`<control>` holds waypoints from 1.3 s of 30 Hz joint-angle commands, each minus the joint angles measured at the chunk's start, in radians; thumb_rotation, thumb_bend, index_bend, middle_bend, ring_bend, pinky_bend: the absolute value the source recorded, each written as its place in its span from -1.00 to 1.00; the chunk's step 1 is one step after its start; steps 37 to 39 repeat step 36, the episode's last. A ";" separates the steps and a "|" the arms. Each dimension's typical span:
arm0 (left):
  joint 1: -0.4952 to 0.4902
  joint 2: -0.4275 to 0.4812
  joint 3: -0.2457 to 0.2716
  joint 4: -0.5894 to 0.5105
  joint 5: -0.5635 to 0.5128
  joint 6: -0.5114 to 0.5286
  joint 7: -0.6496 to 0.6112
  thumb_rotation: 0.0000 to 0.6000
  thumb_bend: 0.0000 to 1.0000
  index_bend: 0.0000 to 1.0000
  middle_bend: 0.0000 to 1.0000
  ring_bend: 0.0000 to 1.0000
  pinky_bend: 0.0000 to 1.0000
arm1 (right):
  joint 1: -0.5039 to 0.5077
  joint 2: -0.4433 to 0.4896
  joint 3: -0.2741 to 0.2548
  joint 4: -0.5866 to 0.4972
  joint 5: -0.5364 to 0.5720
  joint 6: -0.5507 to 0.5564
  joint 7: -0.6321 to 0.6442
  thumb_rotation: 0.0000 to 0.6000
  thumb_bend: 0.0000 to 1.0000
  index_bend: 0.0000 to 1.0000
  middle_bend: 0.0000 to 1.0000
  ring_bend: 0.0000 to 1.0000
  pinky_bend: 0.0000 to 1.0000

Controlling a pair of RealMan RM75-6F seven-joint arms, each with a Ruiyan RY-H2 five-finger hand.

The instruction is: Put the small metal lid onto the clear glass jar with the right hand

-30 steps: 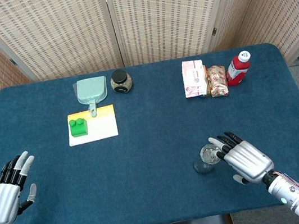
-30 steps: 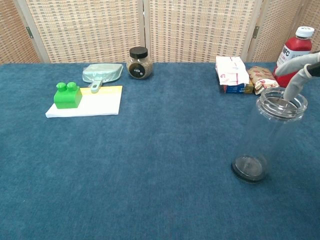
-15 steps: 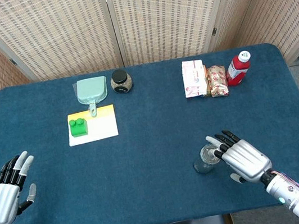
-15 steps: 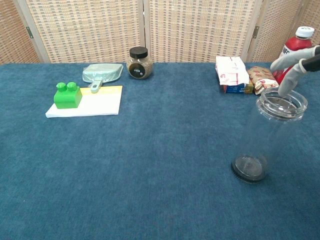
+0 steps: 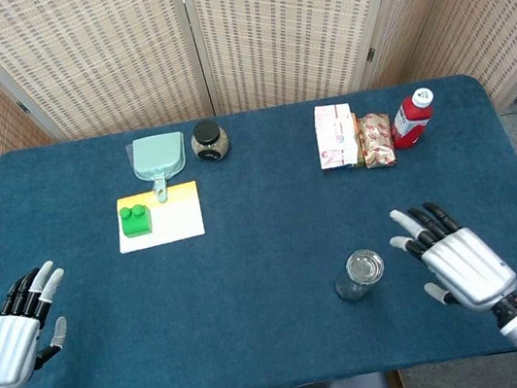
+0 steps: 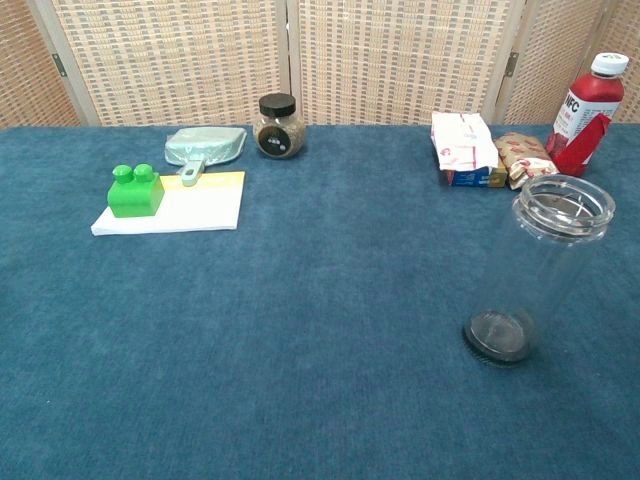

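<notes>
We are holding our right hand [image 5: 459, 261] open and empty, fingers spread, just to the right of the glass jar [image 5: 359, 274]; our left hand [image 5: 13, 323] is likewise hanging open, well left of the jar. The jar is standing upright and empty. From above, a metal disc seems to be sitting on its rim, probably the lid; we cannot tell if it is seated. It looks light, stiff and slippery, best pinched by its edge. Beyond the jar, a dark-lidded small jar [image 5: 210, 142] is holding brown grains.
</notes>
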 commanded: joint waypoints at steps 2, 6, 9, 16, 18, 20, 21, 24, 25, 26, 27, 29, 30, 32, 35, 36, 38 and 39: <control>-0.003 -0.002 -0.001 0.003 -0.008 -0.009 0.000 1.00 -0.01 -1.00 -0.99 -1.00 -0.79 | -0.097 -0.089 -0.002 0.160 -0.001 0.131 0.064 1.00 -0.55 -0.64 -1.00 -1.00 -1.00; -0.007 -0.004 -0.001 0.005 -0.013 -0.020 0.000 1.00 -0.01 -1.00 -0.99 -1.00 -0.79 | -0.156 -0.161 -0.003 0.310 0.001 0.203 0.159 1.00 -0.54 -0.89 -1.00 -1.00 -1.00; -0.009 -0.006 0.000 0.005 -0.015 -0.026 0.002 1.00 -0.01 -1.00 -0.99 -1.00 -0.79 | -0.190 -0.217 0.000 0.410 0.004 0.246 0.186 1.00 -0.54 -0.99 -1.00 -1.00 -1.00; -0.016 -0.010 0.000 0.010 -0.020 -0.040 0.000 1.00 -0.01 -1.00 -0.99 -1.00 -0.79 | -0.263 -0.339 0.012 0.569 -0.001 0.357 0.185 1.00 -0.53 -1.00 -1.00 -1.00 -1.00; -0.018 -0.011 0.000 0.012 -0.022 -0.044 -0.001 1.00 -0.01 -1.00 -0.99 -1.00 -0.79 | -0.275 -0.360 0.015 0.596 -0.008 0.378 0.197 1.00 -0.53 -1.00 -1.00 -1.00 -1.00; -0.020 -0.012 0.001 0.014 -0.025 -0.052 -0.004 1.00 -0.01 -1.00 -0.99 -1.00 -0.79 | -0.295 -0.390 0.019 0.636 -0.018 0.411 0.224 1.00 -0.53 -1.00 -1.00 -1.00 -1.00; -0.021 -0.012 0.002 0.014 -0.026 -0.054 -0.005 1.00 -0.01 -1.00 -0.99 -1.00 -0.79 | -0.303 -0.405 0.021 0.657 -0.025 0.424 0.247 1.00 -0.53 -1.00 -1.00 -1.00 -1.00; -0.020 -0.010 0.005 0.011 -0.019 -0.048 -0.006 1.00 -0.01 -1.00 -0.99 -1.00 -0.79 | -0.311 -0.426 0.020 0.698 -0.032 0.426 0.276 1.00 -0.52 -1.00 -1.00 -1.00 -1.00; -0.019 -0.008 0.006 0.010 -0.014 -0.043 -0.007 1.00 -0.01 -1.00 -0.99 -1.00 -0.79 | -0.312 -0.428 0.021 0.703 -0.034 0.423 0.277 1.00 -0.52 -1.00 -1.00 -1.00 -1.00; -0.018 -0.007 0.006 0.009 -0.012 -0.040 -0.008 1.00 -0.01 -1.00 -0.99 -1.00 -0.79 | -0.313 -0.432 0.025 0.706 -0.034 0.427 0.277 1.00 -0.52 -1.00 -1.00 -1.00 -1.00; -0.017 -0.006 0.006 0.008 -0.011 -0.037 -0.009 1.00 -0.01 -1.00 -0.99 -1.00 -0.79 | -0.314 -0.435 0.028 0.709 -0.033 0.428 0.272 1.00 -0.52 -1.00 -1.00 -1.00 -1.00; -0.016 -0.004 0.005 0.008 -0.012 -0.033 -0.015 1.00 -0.01 -1.00 -0.99 -1.00 -0.79 | -0.316 -0.441 0.031 0.711 -0.034 0.428 0.261 1.00 -0.51 -1.00 -1.00 -1.00 -1.00; -0.015 -0.004 0.004 0.009 -0.014 -0.032 -0.016 1.00 -0.01 -1.00 -0.99 -1.00 -0.79 | -0.317 -0.443 0.033 0.710 -0.034 0.427 0.257 1.00 -0.51 -1.00 -1.00 -1.00 -1.00; -0.014 -0.002 0.004 0.010 -0.016 -0.030 -0.019 1.00 -0.01 -1.00 -0.99 -1.00 -0.79 | -0.318 -0.445 0.035 0.707 -0.034 0.423 0.246 1.00 -0.52 -1.00 -1.00 -1.00 -1.00; -0.012 0.000 0.006 0.008 -0.016 -0.029 -0.023 1.00 -0.01 -1.00 -0.99 -1.00 -0.79 | -0.320 -0.446 0.039 0.703 -0.037 0.422 0.238 1.00 -0.52 -1.00 -1.00 -1.00 -1.00; -0.013 0.000 0.007 0.008 -0.014 -0.030 -0.024 1.00 -0.01 -1.00 -0.99 -1.00 -0.79 | -0.320 -0.447 0.041 0.702 -0.038 0.421 0.236 1.00 -0.52 -1.00 -1.00 -1.00 -1.00; -0.013 0.000 0.007 0.008 -0.014 -0.030 -0.024 1.00 -0.01 -1.00 -0.99 -1.00 -0.79 | -0.320 -0.447 0.041 0.702 -0.038 0.421 0.236 1.00 -0.52 -1.00 -1.00 -1.00 -1.00; -0.013 0.000 0.007 0.008 -0.014 -0.030 -0.024 1.00 -0.01 -1.00 -0.99 -1.00 -0.79 | -0.320 -0.447 0.041 0.702 -0.038 0.421 0.236 1.00 -0.52 -1.00 -1.00 -1.00 -1.00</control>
